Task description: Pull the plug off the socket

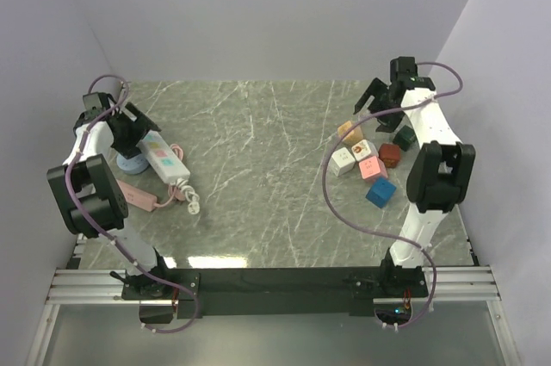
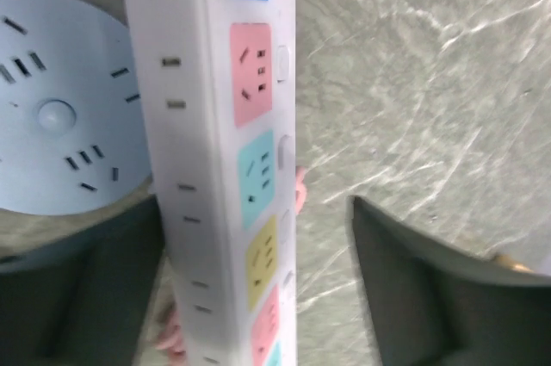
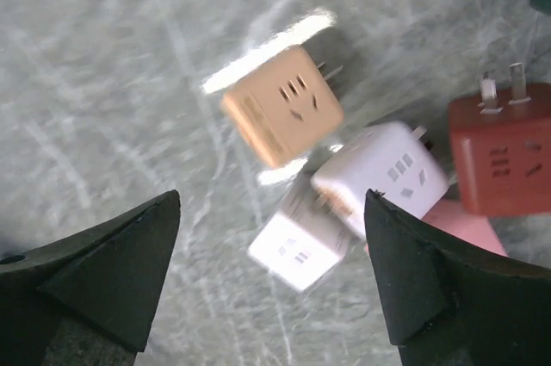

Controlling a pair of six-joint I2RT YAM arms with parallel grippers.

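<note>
Two dark fingers [image 2: 77, 297] of my left gripper [image 2: 256, 207] stand spread astride the white power strip [image 2: 194, 125]. Its long axis runs straight ahead between them, glossy hard plastic with pastel socket faces. This arm is nearer. I can make out the plug. My right gripper [image 3: 271, 202] gapes over smooth cube adapters [image 3: 280, 108], well apart.
</note>
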